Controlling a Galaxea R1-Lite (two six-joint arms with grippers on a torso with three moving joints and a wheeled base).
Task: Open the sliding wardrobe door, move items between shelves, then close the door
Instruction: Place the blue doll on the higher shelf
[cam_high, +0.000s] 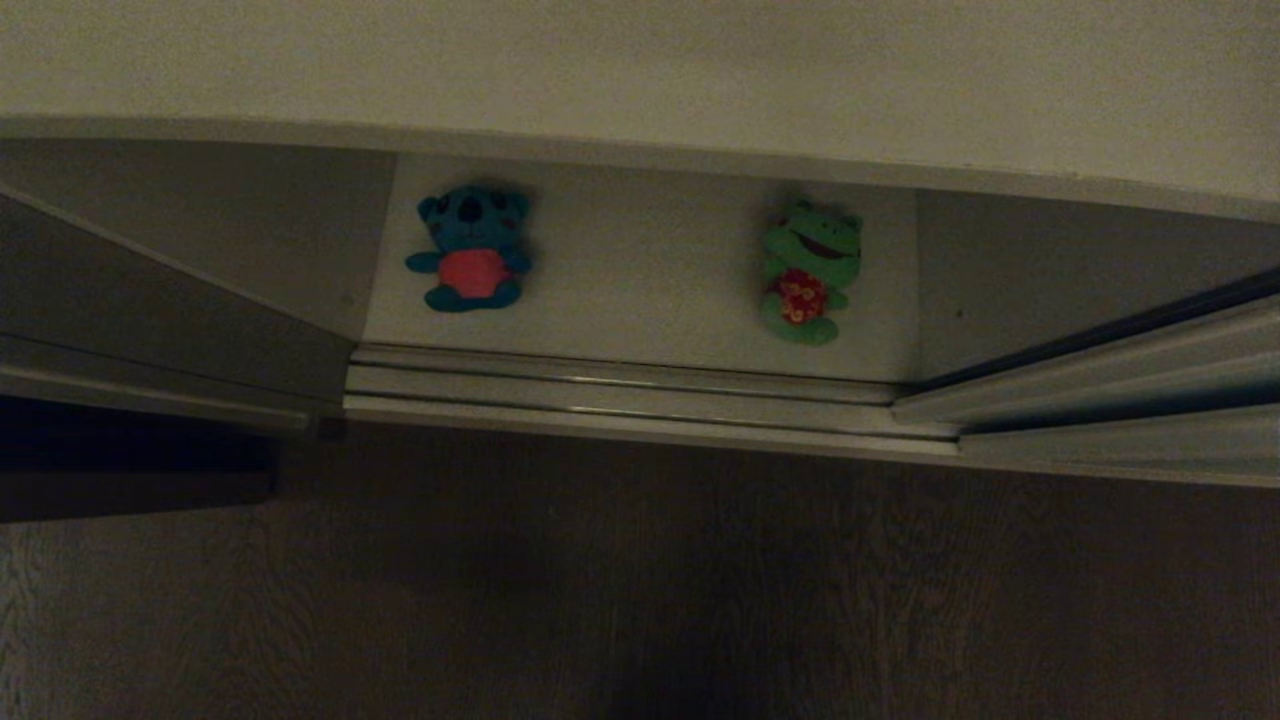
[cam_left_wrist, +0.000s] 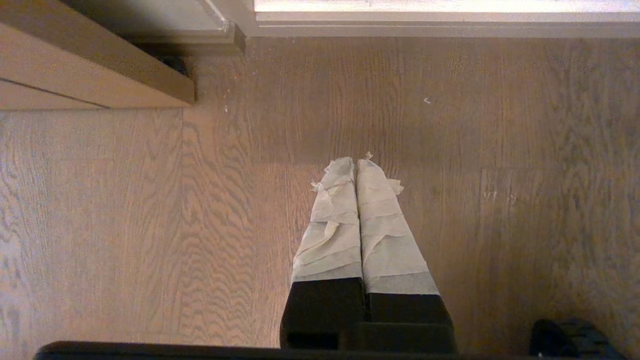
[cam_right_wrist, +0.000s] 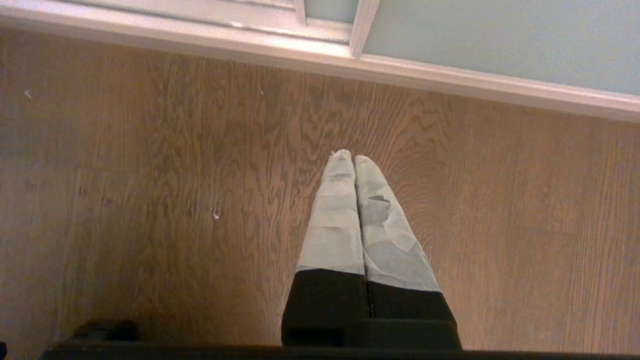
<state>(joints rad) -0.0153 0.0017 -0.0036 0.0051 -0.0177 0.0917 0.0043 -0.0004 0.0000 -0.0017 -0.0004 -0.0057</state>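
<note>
Head view: wardrobe open, blue toy (cam_high: 470, 250) and frog (cam_high: 808, 272) lie well apart on the white shelf (cam_high: 640, 290); door (cam_high: 1120, 390) slid right.
Left wrist: left gripper (cam_left_wrist: 356, 165) clenched, empty, over the floor (cam_left_wrist: 150, 225).
Right wrist: right gripper (cam_right_wrist: 352, 159) clenched, empty; door panel ahead of it.

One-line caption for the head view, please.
Open wardrobe seen from above: blue plush toy and green frog lying apart on the white shelf.
</note>
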